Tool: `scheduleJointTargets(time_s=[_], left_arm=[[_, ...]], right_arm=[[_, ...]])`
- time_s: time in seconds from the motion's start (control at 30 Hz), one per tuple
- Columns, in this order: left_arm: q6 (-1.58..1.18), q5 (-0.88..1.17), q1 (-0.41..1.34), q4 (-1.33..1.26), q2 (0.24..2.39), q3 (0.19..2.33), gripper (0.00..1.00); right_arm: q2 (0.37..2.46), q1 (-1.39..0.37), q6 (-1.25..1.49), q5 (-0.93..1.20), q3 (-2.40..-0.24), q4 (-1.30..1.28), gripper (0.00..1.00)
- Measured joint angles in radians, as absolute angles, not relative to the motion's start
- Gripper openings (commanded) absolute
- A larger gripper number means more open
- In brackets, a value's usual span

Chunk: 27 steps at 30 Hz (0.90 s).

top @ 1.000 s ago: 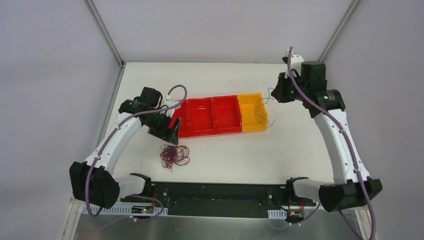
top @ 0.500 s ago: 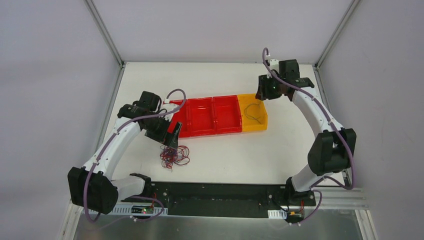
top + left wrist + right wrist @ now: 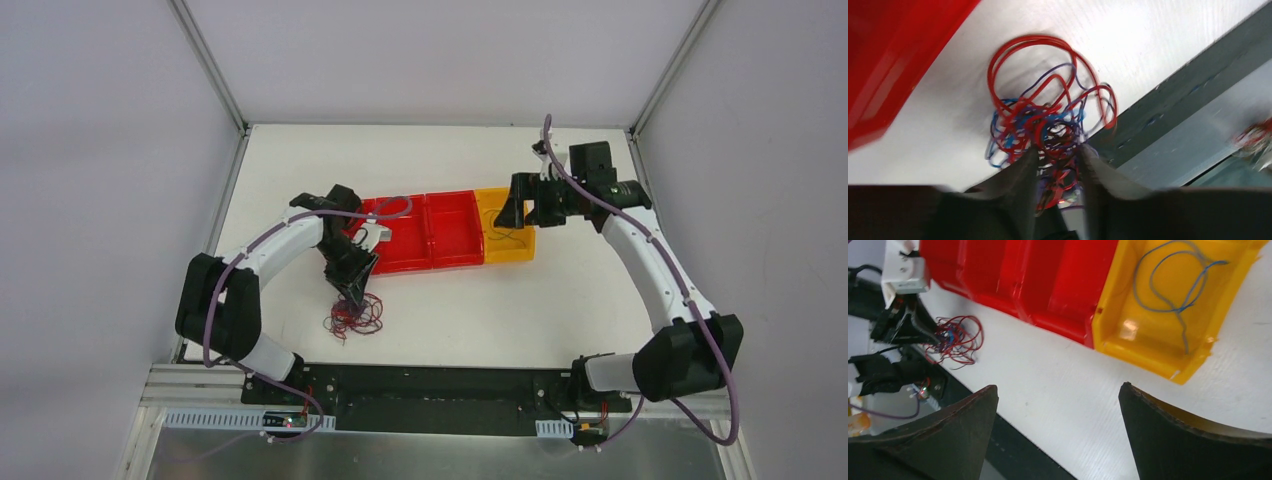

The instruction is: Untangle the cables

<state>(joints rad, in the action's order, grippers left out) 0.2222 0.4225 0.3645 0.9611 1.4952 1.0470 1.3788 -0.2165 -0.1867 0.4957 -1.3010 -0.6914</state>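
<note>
The small clump of thin red and blue flexible cables (image 3: 1048, 120) lies on the white table (image 3: 450, 300) near the left red plastic bin (image 3: 888, 60), strands between the narrowly parted left gripper (image 3: 1057, 150), while the right gripper (image 3: 1058, 386) gapes wide beside the yellow plastic bin (image 3: 1153, 357), which holds one blue wire (image 3: 1173, 310).

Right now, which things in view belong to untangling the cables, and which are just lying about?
Part of the job:
- tangle of red and blue cables, at the left gripper's open fingertips
- blue cable, lying apart in the yellow bin

Just lying about:
- red bins, probably spare for now
- right gripper, open, holding nothing
</note>
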Motion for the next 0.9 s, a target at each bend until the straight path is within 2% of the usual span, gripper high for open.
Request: scheduleJointTargets(time_s=[0.03,0.27,0.5,0.9], left_arm=[[0.22,0.44,0.374,0.959,1.512,1.05,0.0],[0.109,0.684,0.381,0.857,1.461,1.087,0.0],[-0.231,0.834,0.393,0.471,1.332,1.013,0.0],[-0.406,0.864,0.394,0.26,1.379,0.804,0.0]], right_arm=[[1.349,-0.223,-0.162,0.519,-1.271,-0.688,0.95],[1.261,-0.282,-0.01,0.617,-1.053,-0.589,0.95],[1.248,-0.479,0.126,0.636,-0.943,-0.44,0.95],[1.509,-0.673,0.226,0.442,-0.942,-0.23,0.85]])
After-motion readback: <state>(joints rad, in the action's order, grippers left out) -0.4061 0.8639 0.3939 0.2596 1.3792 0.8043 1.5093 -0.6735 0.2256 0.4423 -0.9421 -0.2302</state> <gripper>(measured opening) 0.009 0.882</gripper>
